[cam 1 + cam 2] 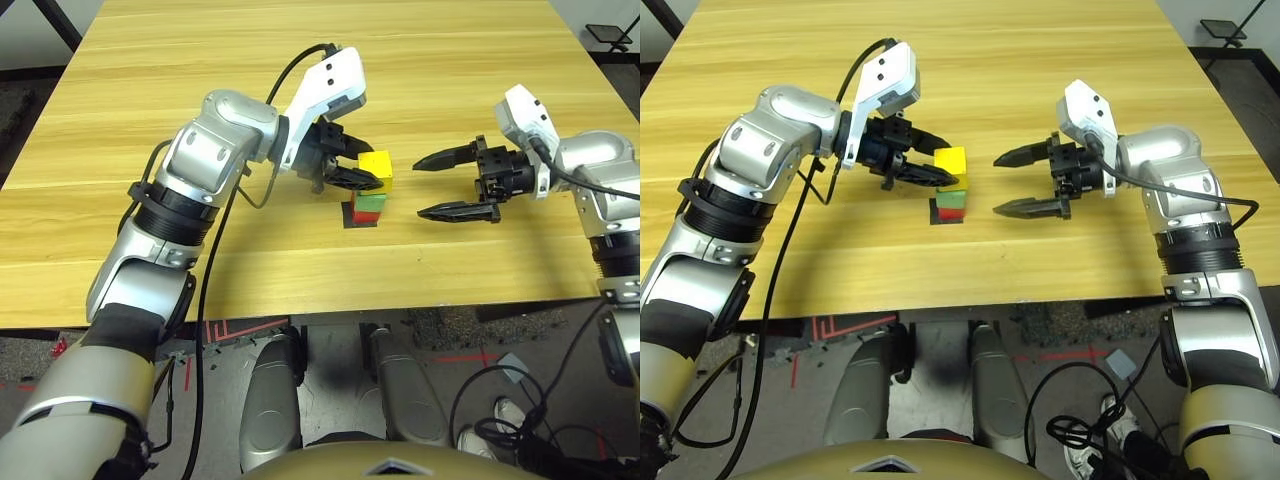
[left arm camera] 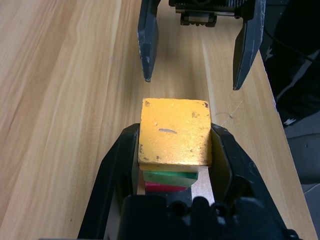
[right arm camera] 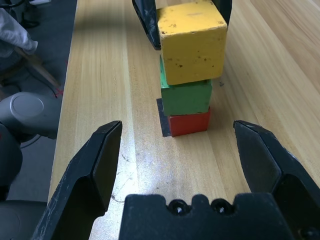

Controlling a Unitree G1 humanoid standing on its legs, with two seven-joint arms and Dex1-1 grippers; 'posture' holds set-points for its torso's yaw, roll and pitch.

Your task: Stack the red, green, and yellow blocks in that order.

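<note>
No readable text, label, brand, number or sign anywhere — not on the blocks, the desk, or the arms.

Light wooden table, flat black square patch on it, red block atop the patch

Matt yellow cube between left fingers: paint chipped, scuffed. Matt green cube, matt red cube smoother. Light wooden tabletop: smooth, slight sheen. Black fingers look like plastic.

Silver jointed arms, black cables, black fingers
</note>
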